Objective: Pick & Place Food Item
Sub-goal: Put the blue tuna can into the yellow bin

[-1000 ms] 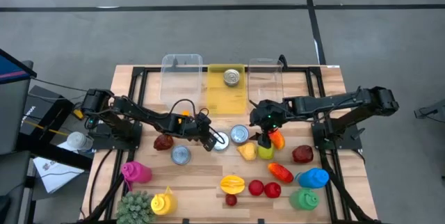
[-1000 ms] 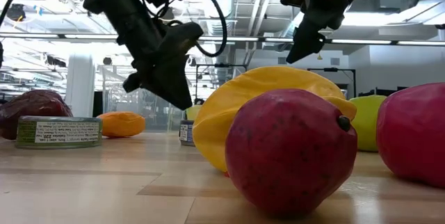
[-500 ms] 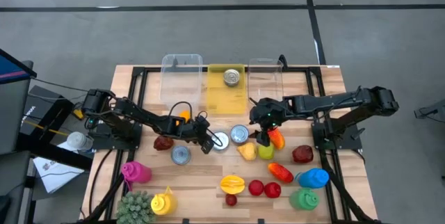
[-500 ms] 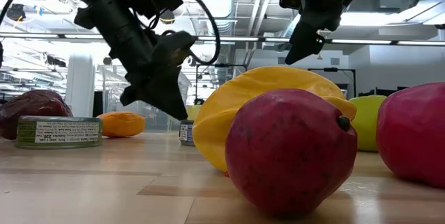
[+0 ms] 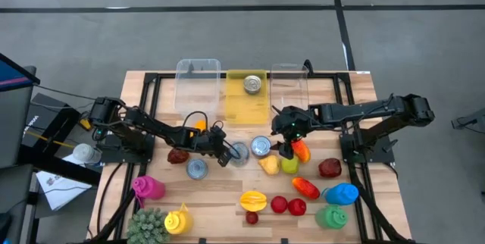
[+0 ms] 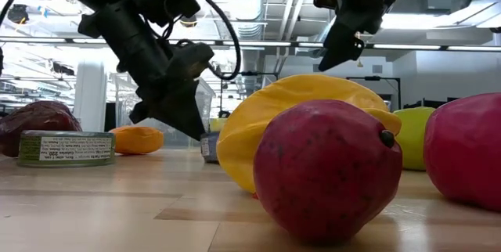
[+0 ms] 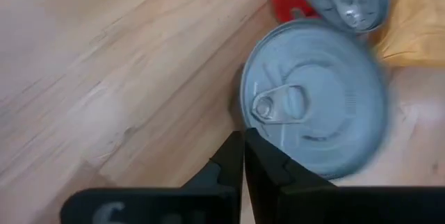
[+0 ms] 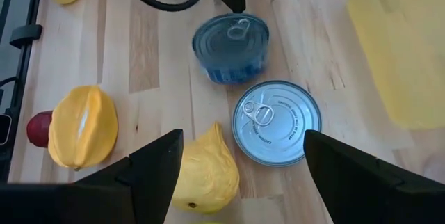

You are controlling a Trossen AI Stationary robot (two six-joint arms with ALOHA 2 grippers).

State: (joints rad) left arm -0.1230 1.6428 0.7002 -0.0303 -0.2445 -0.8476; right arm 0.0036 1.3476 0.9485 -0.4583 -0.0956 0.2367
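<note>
A can with a blue label (image 5: 240, 153) stands tilted on the wooden table, next to a second can (image 5: 261, 147). My left gripper (image 7: 243, 137) is shut. It slants down from the table's left, its tip low at the blue can's (image 7: 313, 106) left side. My right gripper (image 8: 243, 172) hangs open well above the second can (image 8: 277, 122) and a yellow fruit (image 8: 201, 172), holding nothing. In the low view the left gripper (image 6: 197, 133) is just above the tabletop beside the blue can (image 6: 209, 147). My left gripper's shut fingertips (image 7: 236, 147) stand at the blue can's rim (image 7: 245, 113), on its left side, slanting down from the table's left. I cannot tell whether they touch the can, which stands tilted on the table.
A yellow bin (image 5: 248, 104) holding a can sits at the far middle between two clear containers (image 5: 198, 77). A third can (image 5: 197, 168) and a dark red fruit (image 5: 179, 154) lie near the left arm. Several fruits and coloured toys crowd the near and right parts of the table.
My left gripper has sunk toward the tabletop and drawn a little toward the table's left edge, ending beside the blue can. My right gripper has kept still.
</note>
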